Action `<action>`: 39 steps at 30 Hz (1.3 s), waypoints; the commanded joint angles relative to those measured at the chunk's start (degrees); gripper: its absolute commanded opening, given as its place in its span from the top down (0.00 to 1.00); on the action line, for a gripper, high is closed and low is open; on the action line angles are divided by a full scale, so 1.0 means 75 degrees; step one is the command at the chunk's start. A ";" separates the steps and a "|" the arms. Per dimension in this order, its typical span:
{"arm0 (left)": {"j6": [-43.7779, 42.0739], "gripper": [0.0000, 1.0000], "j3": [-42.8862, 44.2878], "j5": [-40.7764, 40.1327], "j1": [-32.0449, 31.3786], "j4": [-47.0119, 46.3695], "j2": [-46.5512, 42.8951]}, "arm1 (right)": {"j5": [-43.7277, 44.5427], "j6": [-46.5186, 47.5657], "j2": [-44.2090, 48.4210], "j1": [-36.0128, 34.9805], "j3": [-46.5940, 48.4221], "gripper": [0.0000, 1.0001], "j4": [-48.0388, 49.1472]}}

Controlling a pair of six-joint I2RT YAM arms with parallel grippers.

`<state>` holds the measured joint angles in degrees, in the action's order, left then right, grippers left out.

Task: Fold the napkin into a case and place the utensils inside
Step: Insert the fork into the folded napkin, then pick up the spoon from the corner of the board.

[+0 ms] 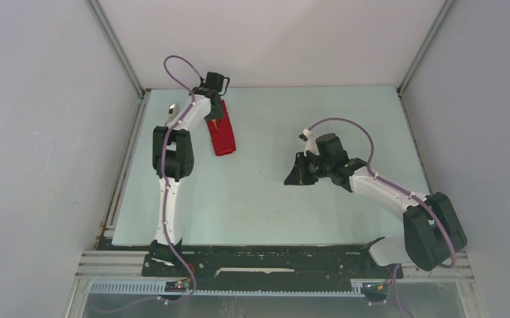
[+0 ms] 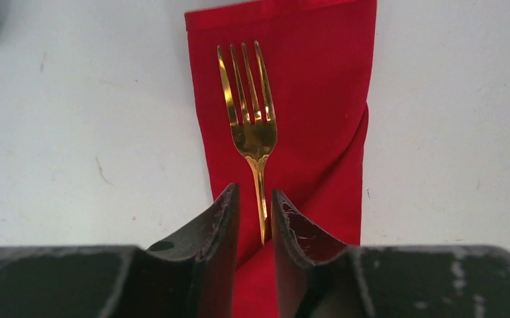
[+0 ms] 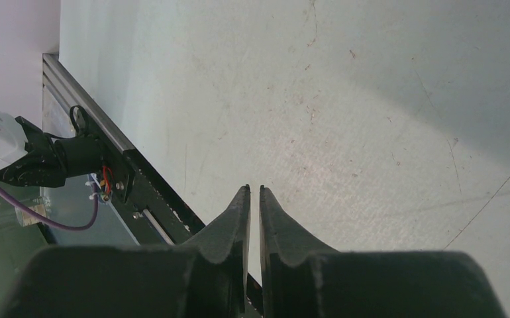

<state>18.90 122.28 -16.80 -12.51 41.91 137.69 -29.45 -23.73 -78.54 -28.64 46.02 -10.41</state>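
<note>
Near edge: black flat base plate (image 1: 272, 264), both arm bases bolted on it, L base at L end, R base at R end.
R gripper (image 3: 255, 192): my black two-finger tool. Fingers pressed almost together, only a hairline slit betw the tips, nothing in it. It hangs over bare surface R of centre, well apart from the cloth.
Table (image 1: 259, 212): pale green-white flat top, scuffed and speckled in the wrist views.
L arm (image 1: 169, 159): white links w/ black joints, reaching to the far-L part of the table, wrist over the far end of the cloth.
L gripper (image 2: 255, 199): black fingers close together w/ a narrow gap. Fork handle runs into that gap. Can't tell if the pads touch it.
Case (image 2: 318, 99): bright red cloth folded to a narrow long packet, flat on the table at far L. Long axis runs roughly near-far, slightly slanted. One diagonal fold crosses it near my fingers.
Fork (image 2: 255, 129): small gold-coloured metal fork, laid lengthwise over the red of the case, four tines toward its hemmed end. Handle end is hidden at my fingertips. Can't tell if it rests on the cloth or is lifted.
Silver piece (image 1: 171, 108): small shiny bit on the table just L of my L arm, apart from the case. Too small to make out.
</note>
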 commanded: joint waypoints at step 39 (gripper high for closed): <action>-0.0238 0.41 0.0080 0.1711 0.3393 0.1786 0.0150 | -0.0469 0.0192 0.0578 0.0010 -0.0149 0.88 0.0317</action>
<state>17.21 122.45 -3.88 13.87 53.63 138.87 -32.27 -23.44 -76.88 -28.86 45.04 -9.08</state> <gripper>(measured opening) 0.691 0.126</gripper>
